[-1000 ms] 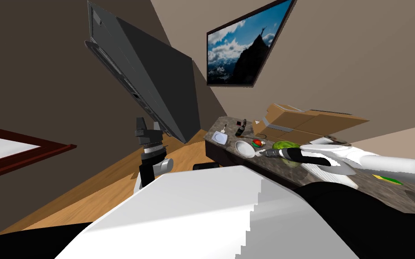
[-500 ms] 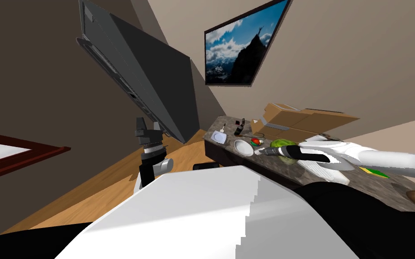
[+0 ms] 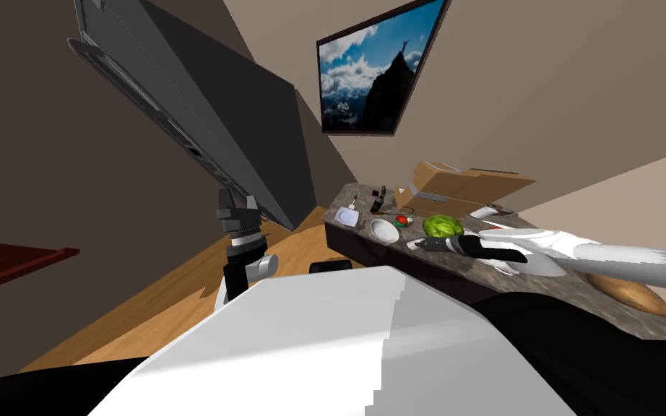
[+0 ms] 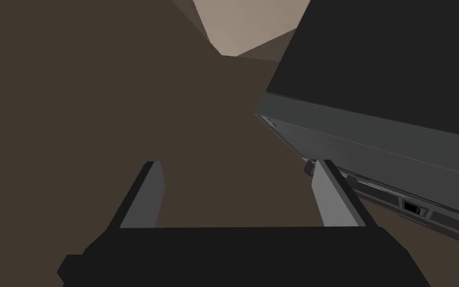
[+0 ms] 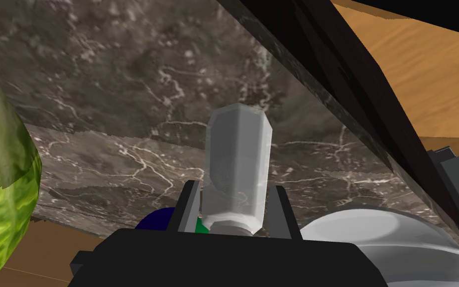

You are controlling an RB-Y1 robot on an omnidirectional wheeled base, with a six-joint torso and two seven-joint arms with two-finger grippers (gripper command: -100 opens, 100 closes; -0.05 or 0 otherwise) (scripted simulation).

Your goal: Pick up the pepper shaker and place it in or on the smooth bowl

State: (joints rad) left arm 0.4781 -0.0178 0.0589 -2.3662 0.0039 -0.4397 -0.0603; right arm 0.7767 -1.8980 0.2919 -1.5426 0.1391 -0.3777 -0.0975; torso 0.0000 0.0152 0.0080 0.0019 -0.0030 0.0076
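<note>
Right gripper is out over the dark marbled tabletop. Its fingers are narrow, pressed on both sides of the pepper shaker, a pale grey, translucent, faceted body. The shaker is held in the air, clear of the stone.

In the head view the shaker sticks out ahead of the right arm and points toward the smooth bowl. The bowl is white and sits on the tabletop near the front edge. In the right wrist view the bowl's rim lies just beside the gripper's body. The shaker is not in it. A green leafy head sits on the tabletop close behind the arm.

Left gripper has its fingers spread wide with nothing between them. It is raised at my left over the wooden floor.
</note>
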